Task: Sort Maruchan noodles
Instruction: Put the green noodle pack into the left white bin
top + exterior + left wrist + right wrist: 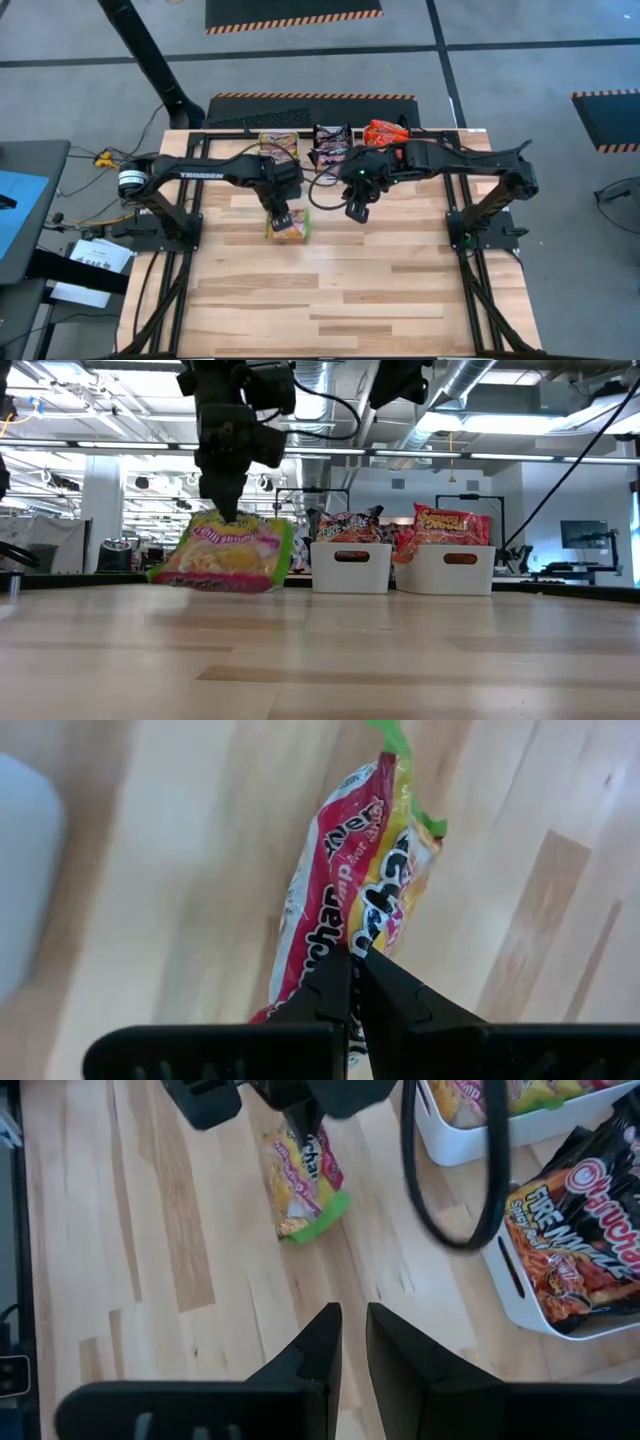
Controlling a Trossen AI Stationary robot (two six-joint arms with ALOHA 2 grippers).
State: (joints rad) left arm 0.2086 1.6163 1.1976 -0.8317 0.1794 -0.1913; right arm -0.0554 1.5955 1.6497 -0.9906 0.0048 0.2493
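Note:
My left gripper [281, 215] is shut on a green-yellow Maruchan noodle packet [225, 552] and holds it above the middle of the wooden table [340, 290]. My right gripper [352, 1330] hovers to its right, higher up. Its fingers stand a little apart with nothing between them. At the far edge stand three white bins. The left one [280, 148] holds green-yellow packets, the middle one [350, 568] holds dark packets [575, 1240], and the right one [458, 568] holds red-orange packets [452, 525]. My left gripper pinches the packet's upper edge [372, 925] between its two shut fingers, coming from above and pointing steeply down. The packet hangs below the fingers, tilted and lifted clear of the table, with its green end [400, 745] farthest from them.
The bins line the table's far edge. Bare wood spreads over the middle and near half of the table. Black frame rails [470, 250] run along both sides. A black cable [440, 1190] loops from the right arm over the bins.

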